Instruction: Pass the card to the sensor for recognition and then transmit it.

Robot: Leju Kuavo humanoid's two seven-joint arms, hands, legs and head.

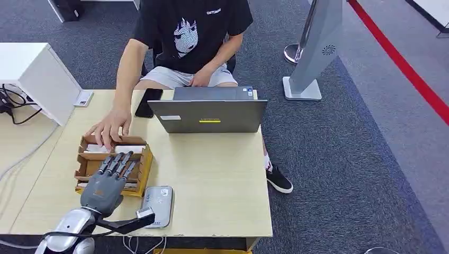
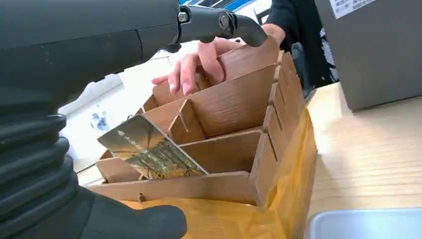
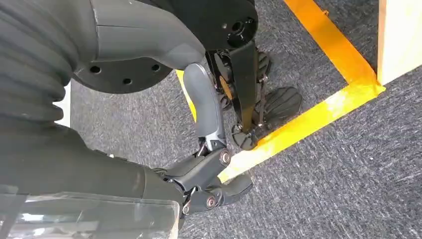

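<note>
Left hand (image 1: 106,182): fingers (image 1: 120,161) spread over wooden organizer (image 1: 144,168), holding nothing
Card (image 2: 149,149): leaning in organizer's near compartment
Handling: likely light, stiff, slick; pinch exposed upper edge
Right hand (image 3: 199,174): hanging, fingers curled, empty

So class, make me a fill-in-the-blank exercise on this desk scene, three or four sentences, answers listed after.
1. The robot's left hand hovers over the wooden ____ with compartments.
2. A card leans inside a compartment of the organizer, not yet ____ by the hand.
3. The person's hand rests on the organizer's ____ end from the robot.
4. The grey sensor lies on the table beside the organizer, on the robot's ____ side of it.

Answers: organizer; held; far; right
</note>
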